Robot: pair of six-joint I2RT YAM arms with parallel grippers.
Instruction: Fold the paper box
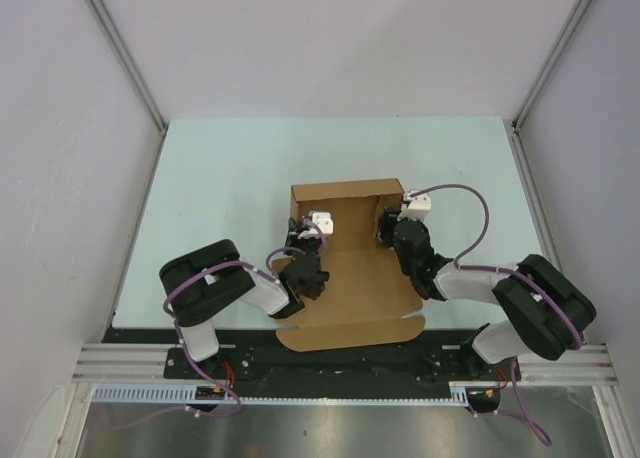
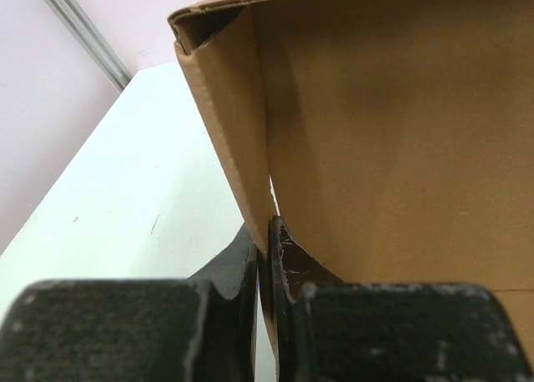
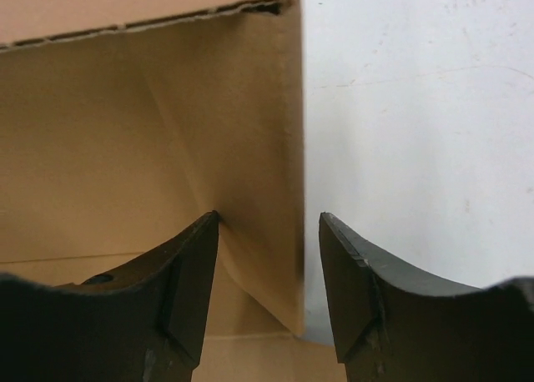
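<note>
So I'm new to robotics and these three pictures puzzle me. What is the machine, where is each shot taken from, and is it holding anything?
The machine is two black robot arms fixed side by side at the near edge of a pale table. The wide picture looks down from above and behind them. The other two come from cameras on the wrists, so each shows its own claw up close.

On the table lies a brown paper box, half folded: its far wall and side walls stand up, and a flat flap lies toward the arms.

The left claw is pinched shut on the box's left side wall. The right claw is open, with the edge of the right side wall between its fingers, gripping nothing.
</note>
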